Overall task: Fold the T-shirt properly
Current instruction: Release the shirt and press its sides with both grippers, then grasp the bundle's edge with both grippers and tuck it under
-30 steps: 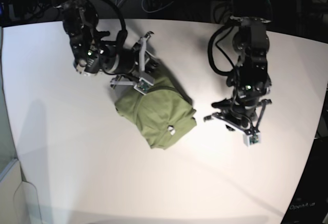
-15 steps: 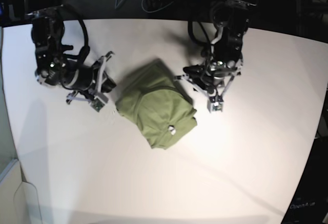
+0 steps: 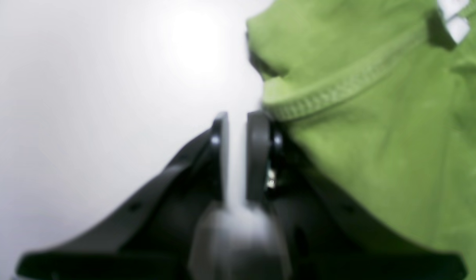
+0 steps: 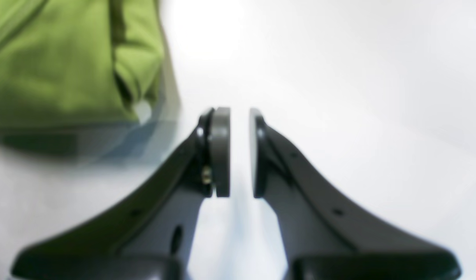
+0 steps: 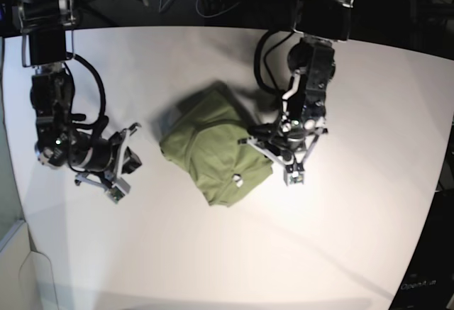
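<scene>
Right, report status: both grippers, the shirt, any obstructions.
Left gripper nearly closed, empty, at the T-shirt hem. Right gripper slightly open, empty, on bare table beside it. T-shirt folded in a compact bundle. Nothing in the way.

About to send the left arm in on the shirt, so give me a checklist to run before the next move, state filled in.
1. T-shirt lies in a compact bundle on the table: ok.
2. Left hand empty, narrow gap between the fingers with bare table showing through: ok.
3. Left hand at the shirt's edge beside the stitched hem: ok.
4. Right hand empty, off the cloth, over bare table: ok.
5. White tag lies on top of the bundle: ok.
6. Folds underneath lie flat: cannot tell, hidden.
</scene>
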Available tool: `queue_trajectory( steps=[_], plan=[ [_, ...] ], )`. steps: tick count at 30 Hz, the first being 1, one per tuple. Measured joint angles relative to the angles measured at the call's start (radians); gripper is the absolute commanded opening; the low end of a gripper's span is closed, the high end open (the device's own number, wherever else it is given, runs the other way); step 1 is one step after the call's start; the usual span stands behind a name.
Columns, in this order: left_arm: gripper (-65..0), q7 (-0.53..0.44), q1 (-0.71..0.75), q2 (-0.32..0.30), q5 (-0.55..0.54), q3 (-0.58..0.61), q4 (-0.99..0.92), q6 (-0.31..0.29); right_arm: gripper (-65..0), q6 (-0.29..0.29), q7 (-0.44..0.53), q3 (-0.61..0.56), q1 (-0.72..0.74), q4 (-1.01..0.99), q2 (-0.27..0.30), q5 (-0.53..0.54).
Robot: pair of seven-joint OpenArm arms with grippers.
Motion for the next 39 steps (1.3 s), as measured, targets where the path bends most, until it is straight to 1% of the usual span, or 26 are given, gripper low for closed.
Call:
queue_trajectory(
  steps=[4, 7, 12, 15, 17, 21, 24, 26, 27, 29, 31, 33, 35, 37, 38, 39],
  plan=[
    [-57.1, -0.029, -0.079, 0.025, 0.005, 0.0, -0.102, 0.001, -58.3, 0.0, -0.004, -0.008, -0.015, -0.024, -0.052, 0.0],
    [-57.1, -0.109, -0.113, 0.055, 0.01, 0.001, -0.182, 0.004, -58.3, 0.0, 0.001, -0.005, -0.047, -0.016, -0.082, -0.003],
    [-57.1, -0.201, -0.195, 0.097, 0.012, 0.001, -0.322, 0.007, -58.3, 0.0, 0.005, -0.002, -0.137, 0.032, -0.155, -0.007],
    [-57.1, -0.211, -0.227, 0.112, 0.011, 0.001, -0.366, 0.007, -58.3, 0.0, 0.006, -0.003, -0.196, 0.092, -0.186, -0.003],
    [-57.1, -0.211, -0.236, 0.113, 0.005, 0.001, -0.371, 0.003, -58.3, 0.0, 0.001, -0.006, -0.22, 0.124, -0.187, -0.003],
    [-57.1, -0.181, -0.251, 0.113, 0.004, 0.001, -0.374, 0.004, -58.3, 0.0, 0.008, -0.001, -0.238, 0.159, -0.172, -0.002],
    [-57.1, -0.171, -0.244, 0.11, 0.002, 0.0, -0.356, 0.004, -58.3, 0.0, 0.009, 0.002, -0.238, 0.162, -0.12, -0.003],
    [-57.1, -0.131, -0.222, 0.084, -0.005, -0.003, -0.302, -0.006, -58.3, 0.0, 0.006, 0.008, -0.238, 0.162, -0.092, -0.006],
    [-57.1, -0.112, -0.204, 0.071, -0.005, -0.003, -0.262, -0.001, -58.3, 0.0, 0.005, 0.013, -0.238, 0.167, -0.082, -0.006],
    [-57.1, -0.081, -0.162, 0.051, 0.005, -0.006, -0.17, 0.008, -58.3, 0.0, 0.001, 0.048, -0.245, 0.2, -0.079, -0.006],
    [-57.1, -0.024, -0.121, 0.018, -0.008, -0.006, -0.058, 0.001, -58.3, 0.0, -0.001, 0.087, -0.253, 0.254, -0.079, -0.003],
    [-57.1, 0.021, -0.092, -0.006, 0.001, -0.007, 0.046, 0.006, -58.3, 0.0, -0.004, 0.126, -0.273, 0.326, -0.079, -0.003],
    [-57.1, 0.048, -0.078, -0.029, 0.002, -0.008, 0.121, 0.005, -58.3, 0.0, -0.034, 0.157, -0.295, 0.388, -0.077, -0.002],
    [-57.1, 0.095, -0.05, -0.053, -0.003, -0.006, 0.193, 0.002, -58.3, 0.0, -0.057, 0.164, -0.318, 0.446, -0.082, -0.005],
    [-57.1, 0.118, -0.031, -0.065, -0.003, -0.006, 0.224, -0.002, -58.3, 0.0, -0.06, 0.162, -0.328, 0.472, -0.093, -0.001],
    [-57.1, 0.157, -0.002, -0.079, -0.003, -0.006, 0.262, 0.001, -58.3, 0.0, -0.06, 0.163, -0.342, 0.505, -0.117, -0.006]
  ],
)
